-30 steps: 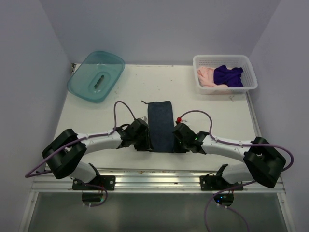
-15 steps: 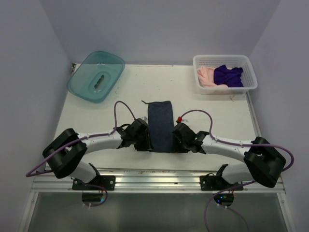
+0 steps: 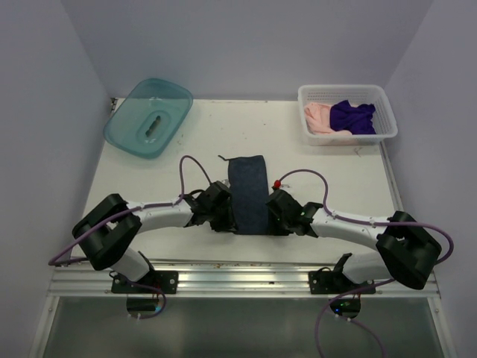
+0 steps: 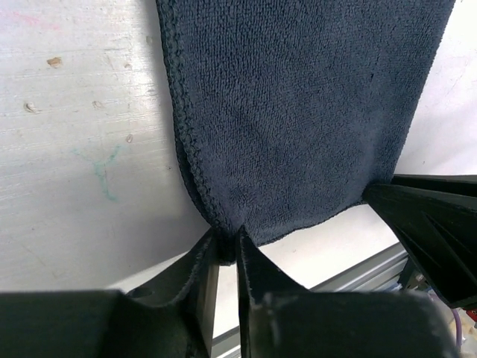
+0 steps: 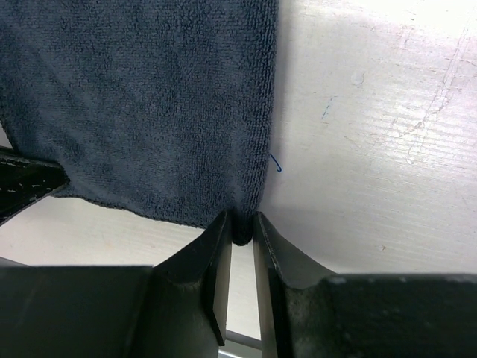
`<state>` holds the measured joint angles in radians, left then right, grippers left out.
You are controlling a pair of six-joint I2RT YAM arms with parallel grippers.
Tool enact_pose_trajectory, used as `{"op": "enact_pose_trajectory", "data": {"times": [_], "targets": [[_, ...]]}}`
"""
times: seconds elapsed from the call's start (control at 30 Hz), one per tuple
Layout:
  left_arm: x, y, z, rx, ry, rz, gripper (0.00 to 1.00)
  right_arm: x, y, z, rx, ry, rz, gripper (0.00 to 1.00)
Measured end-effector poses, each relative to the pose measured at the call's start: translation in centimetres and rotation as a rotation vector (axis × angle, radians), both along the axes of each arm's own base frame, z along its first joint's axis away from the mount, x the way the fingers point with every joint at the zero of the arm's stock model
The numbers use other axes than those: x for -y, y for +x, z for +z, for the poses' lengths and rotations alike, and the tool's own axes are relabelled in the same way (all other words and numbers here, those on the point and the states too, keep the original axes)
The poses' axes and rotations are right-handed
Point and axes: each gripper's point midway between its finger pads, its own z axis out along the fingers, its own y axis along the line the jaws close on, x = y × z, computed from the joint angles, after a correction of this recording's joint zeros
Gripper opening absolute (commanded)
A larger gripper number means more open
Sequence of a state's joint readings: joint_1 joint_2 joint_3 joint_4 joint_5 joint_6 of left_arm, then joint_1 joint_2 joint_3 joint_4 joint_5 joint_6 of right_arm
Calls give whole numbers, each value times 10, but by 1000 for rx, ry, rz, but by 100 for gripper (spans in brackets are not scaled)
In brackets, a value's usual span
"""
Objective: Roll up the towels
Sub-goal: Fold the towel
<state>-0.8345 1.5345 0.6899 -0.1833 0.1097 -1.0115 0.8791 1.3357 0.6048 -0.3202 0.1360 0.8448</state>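
A dark slate-blue towel [image 3: 248, 192] lies flat as a long strip in the middle of the table. My left gripper [image 3: 226, 220] is at its near left corner, and in the left wrist view the gripper [image 4: 227, 250] is shut on that corner of the towel [image 4: 298, 112]. My right gripper [image 3: 272, 220] is at the near right corner. The right wrist view shows this gripper [image 5: 241, 227] pinching the hem of the towel [image 5: 141, 97]. A purple towel [image 3: 352, 116] and a pale pink towel [image 3: 318, 117] lie crumpled in the white basket [image 3: 343, 89].
A teal basin [image 3: 136, 139] with a small object [image 3: 154, 123] inside stands at the back left. The white basket is at the back right. A metal rail [image 3: 238, 274] runs along the near table edge, just on the near side of both grippers.
The left arm's elbow has shifted slightly to the right and its gripper has pressed in on the towel's near left corner. The towel has stayed in place.
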Motion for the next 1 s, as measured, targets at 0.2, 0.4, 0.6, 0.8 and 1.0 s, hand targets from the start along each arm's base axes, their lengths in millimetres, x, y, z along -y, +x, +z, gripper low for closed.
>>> {"op": "enact_pose_trajectory", "data": {"times": [0.2,0.4,0.6,0.8,1.0], "targets": [[1,0,-1,-2,1,0,0,0,0,0,1,1,-1,6],[-1,1,0,1,14,5,0,0,1,0,2,-1,-5,0],[-12,0,1,4,67,22,0,-3,3,5,13,8,-4,0],[-17,2,2,8,100,34,0,-9,11,14,41,20,-8,0],[-20,12,10,29,130,43,0,-16,24,29,89,26,-12,0]]}}
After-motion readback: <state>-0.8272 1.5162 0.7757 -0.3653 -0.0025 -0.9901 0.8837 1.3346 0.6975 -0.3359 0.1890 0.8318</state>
